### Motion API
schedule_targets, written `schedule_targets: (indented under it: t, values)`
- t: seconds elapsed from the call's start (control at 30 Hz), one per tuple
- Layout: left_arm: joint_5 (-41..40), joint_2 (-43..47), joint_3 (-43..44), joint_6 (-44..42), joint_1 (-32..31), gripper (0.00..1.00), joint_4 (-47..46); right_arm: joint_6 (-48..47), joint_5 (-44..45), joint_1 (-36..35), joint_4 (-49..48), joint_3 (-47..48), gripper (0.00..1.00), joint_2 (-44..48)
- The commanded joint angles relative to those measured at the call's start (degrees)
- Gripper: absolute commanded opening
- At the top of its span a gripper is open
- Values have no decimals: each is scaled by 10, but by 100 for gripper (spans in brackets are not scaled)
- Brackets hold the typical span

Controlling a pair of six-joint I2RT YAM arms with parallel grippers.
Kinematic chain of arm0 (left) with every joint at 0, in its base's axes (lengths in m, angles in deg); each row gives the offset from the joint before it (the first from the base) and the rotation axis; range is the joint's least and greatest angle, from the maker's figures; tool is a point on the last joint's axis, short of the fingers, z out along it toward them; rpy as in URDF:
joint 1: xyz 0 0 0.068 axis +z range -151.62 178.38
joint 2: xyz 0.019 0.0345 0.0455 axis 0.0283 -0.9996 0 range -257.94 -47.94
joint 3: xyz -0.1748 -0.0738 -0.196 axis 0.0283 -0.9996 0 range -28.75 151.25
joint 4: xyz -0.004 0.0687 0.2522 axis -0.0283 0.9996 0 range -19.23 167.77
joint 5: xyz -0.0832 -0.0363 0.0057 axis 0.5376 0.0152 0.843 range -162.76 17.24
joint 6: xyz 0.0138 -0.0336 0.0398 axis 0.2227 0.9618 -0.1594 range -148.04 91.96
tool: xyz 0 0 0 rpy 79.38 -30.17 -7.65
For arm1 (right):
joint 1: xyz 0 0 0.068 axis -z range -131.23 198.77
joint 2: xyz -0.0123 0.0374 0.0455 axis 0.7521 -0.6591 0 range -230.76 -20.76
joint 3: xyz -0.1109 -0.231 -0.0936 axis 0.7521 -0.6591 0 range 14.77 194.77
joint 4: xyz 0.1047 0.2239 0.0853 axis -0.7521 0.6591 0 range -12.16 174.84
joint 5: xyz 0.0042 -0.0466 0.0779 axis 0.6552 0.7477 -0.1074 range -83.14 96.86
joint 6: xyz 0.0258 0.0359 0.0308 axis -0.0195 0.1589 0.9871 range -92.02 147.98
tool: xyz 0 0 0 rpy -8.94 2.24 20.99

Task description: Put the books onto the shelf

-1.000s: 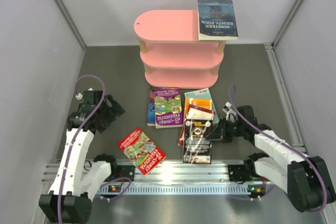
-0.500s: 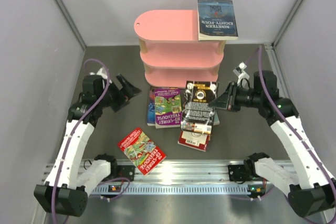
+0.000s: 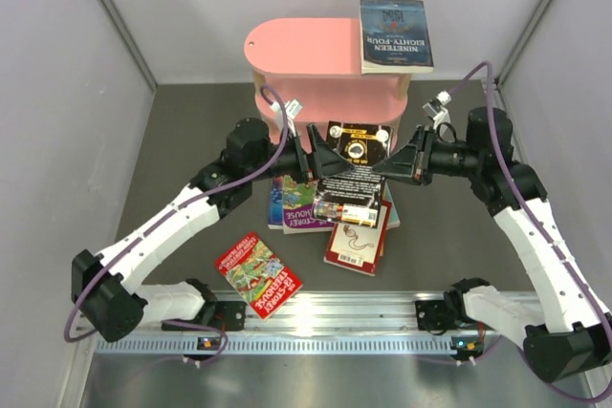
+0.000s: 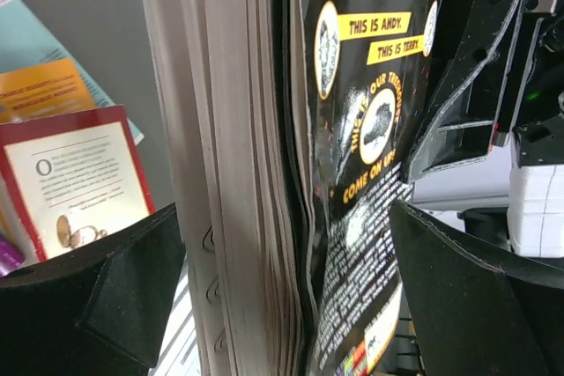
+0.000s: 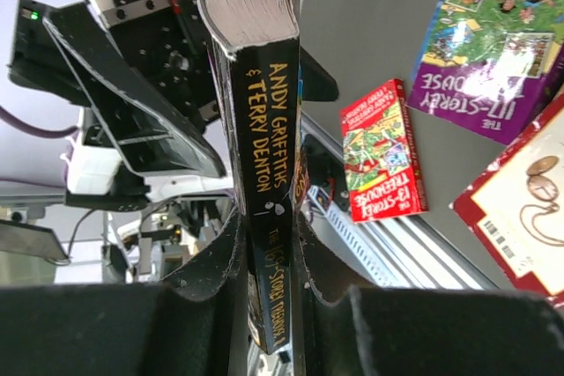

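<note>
Left arm has swung in from the left side of the table point(image 3: 191, 131) to the centre, and the black Treehouse book point(image 3: 349, 179) sits a little nearer the shelf point(image 3: 306, 50) than half a second ago. Right gripper point(image 3: 397, 161) pinches this book at its spine, a finger pressed on each cover, the spine lettering "Andy Griffiths & Terry Denton" between them in the right wrist view. Book hangs in the air, back cover up, just in front of the shelf's lower boards and above the pile of books. Left gripper point(image 3: 311, 155) is spread wide and straddles the book's opposite edge: page block and glossy back cover lie between its fingers. Whether either finger touches the book I cannot tell. Dark blue Nineteen Eighty-Four point(image 3: 395, 35) lies flat on the right end of the shelf's top board, overhanging the edge. On the table below the held book: purple 117-Storey Treehouse point(image 3: 292, 207), partly under the left arm, and just right of it the maroon-and-cream book point(image 3: 356, 244), lying over an orange book point(image 4: 44, 94) and a teal book point(image 4: 35, 33). Red 13-Storey Treehouse point(image 3: 258, 275) lies alone, tilted, near the table's front edge, left of centre.
</note>
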Motion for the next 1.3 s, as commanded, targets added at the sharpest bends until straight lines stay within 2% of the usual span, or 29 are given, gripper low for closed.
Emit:
schedule_targets:
  t: [0.0, 0.1, 0.2, 0.23, 0.3, 0.37, 0.47, 0.5, 0.53, 0.57, 0.6, 0.67, 1.0, 1.27]
  values:
    - [-7, -1, 2, 12, -10, 99, -83, 54, -39, -9, -82, 15, 0, 9]
    - [-6, 0, -13, 22, -12, 95, -94, 108, -49, -9, -137, -7, 0, 19]
    - [-13, 7, -29, 37, -12, 83, -116, 178, -57, -8, -235, -40, 0, 36]
    - [-16, 8, -33, 41, -12, 68, -122, 189, -56, -8, -267, -45, 0, 41]
    - [-24, 16, -41, 49, -12, 45, -124, 190, -59, -8, -269, -49, 0, 41]
    - [-41, 23, -42, 51, -12, 16, -113, 184, -61, -7, -257, -51, 0, 40]
    - [-62, 37, -36, 46, -12, 0, -85, 168, -56, -5, -232, -52, 0, 41]
    - [-66, 38, -33, 45, -12, 0, -77, 163, -55, -4, -226, -52, 0, 40]
    - [-70, 39, -28, 45, -12, 0, -69, 161, -53, -4, -222, -52, 5, 38]
    - [-79, 41, -23, 47, -11, 0, -59, 160, -50, -4, -218, -50, 48, 36]
    - [-83, 42, -14, 48, -12, 0, -58, 159, -48, -4, -212, -49, 67, 35]
    - [-108, 45, 2, 56, -12, 0, -36, 160, -45, -6, -211, -48, 98, 33]
    - [-218, 52, 42, 103, -12, 0, -44, 181, -3, -55, -225, -91, 100, 64]
    - [-202, 34, 82, 133, -10, 0, -51, 151, 21, -67, -177, -100, 100, 63]
